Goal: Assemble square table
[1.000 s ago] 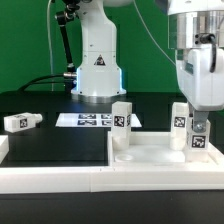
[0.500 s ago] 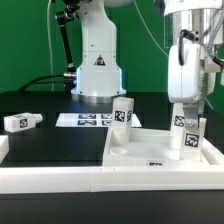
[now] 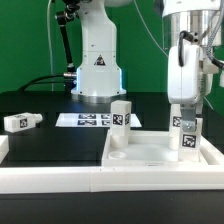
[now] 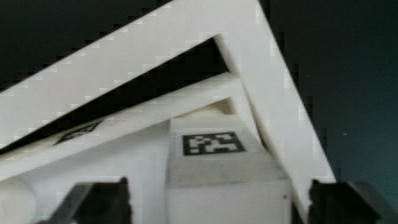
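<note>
The square table's slab (image 3: pixel 160 153) lies flat on the black table (image 3: pixel 60 148), pushed into the corner of the long white rail (image 3: pixel 50 176) that edges the work surface along the front and up the exterior view's right side. From the slab's centre, one short white leg (image 3: pixel 121 123) stands upright at about ten o'clock, its black-and-white tag facing the camera, seated at the slab's far corner on the exterior view's left. A second leg (image 3: pixel 187 139) stands upright at roughly two o'clock, near the slab's far corner on the exterior view's right, and a third at roughly four o'clock, near the near corner on that side, directly under the gripper (image 3: pixel 186 124). The gripper hangs straight down over this leg with its fingers on either side of the leg's upper part; in the wrist view the dark fingertips (image 4: pixel 98 200) sit a little way out from the tagged leg (image 4: pixel 217 160), with some gap visible on each side, so the jaws look slightly open rather than pressed against it, though contact cannot be made out for certain. A fourth leg (image 3: pixel 20 121) lies on its side well apart, at about nine o'clock, near the exterior view's left edge. The marker board (image 3: pixel 85 120) lies flat on the black surface behind the slab, in front of the robot's white base (image 3: pixel 97 70).
</note>
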Available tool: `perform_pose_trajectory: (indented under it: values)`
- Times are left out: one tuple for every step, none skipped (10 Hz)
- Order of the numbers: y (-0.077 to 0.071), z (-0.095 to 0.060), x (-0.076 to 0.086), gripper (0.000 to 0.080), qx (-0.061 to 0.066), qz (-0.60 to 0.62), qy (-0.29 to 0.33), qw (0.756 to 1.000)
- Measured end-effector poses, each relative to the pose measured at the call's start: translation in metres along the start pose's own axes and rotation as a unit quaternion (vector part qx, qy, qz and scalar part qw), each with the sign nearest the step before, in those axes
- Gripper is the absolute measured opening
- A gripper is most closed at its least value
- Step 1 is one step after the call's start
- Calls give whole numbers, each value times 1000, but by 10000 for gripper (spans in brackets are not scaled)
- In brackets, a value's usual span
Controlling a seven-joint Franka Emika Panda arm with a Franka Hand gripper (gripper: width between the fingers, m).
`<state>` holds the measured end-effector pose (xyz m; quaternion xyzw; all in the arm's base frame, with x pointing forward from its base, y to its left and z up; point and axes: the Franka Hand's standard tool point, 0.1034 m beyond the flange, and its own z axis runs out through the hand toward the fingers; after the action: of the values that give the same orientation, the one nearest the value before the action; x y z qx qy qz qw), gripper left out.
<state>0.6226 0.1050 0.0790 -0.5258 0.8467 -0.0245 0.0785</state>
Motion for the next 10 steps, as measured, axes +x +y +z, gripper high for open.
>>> perform_pose_trajectory:
  values:
    - [1,-1,1,540,-4,-42,4,999]
    - [0,-8,5,630,-9,-95,4,995]
    - [-2,-14,12,644,-8,-132,4,991]
    - [-3,-20,22,649,-8,-188,3,982]
    - [-5,-26,29,649,-7,-231,-1,973]
    - [-5,-25,30,649,-7,-219,0,976]
    - [-4,-23,29,649,-8,-221,1,975]
    - [-5,-23,29,649,-8,-221,1,975]
    - [-4,-23,30,649,-9,-221,1,975]
    - [-4,-23,30,649,-9,-221,1,975]
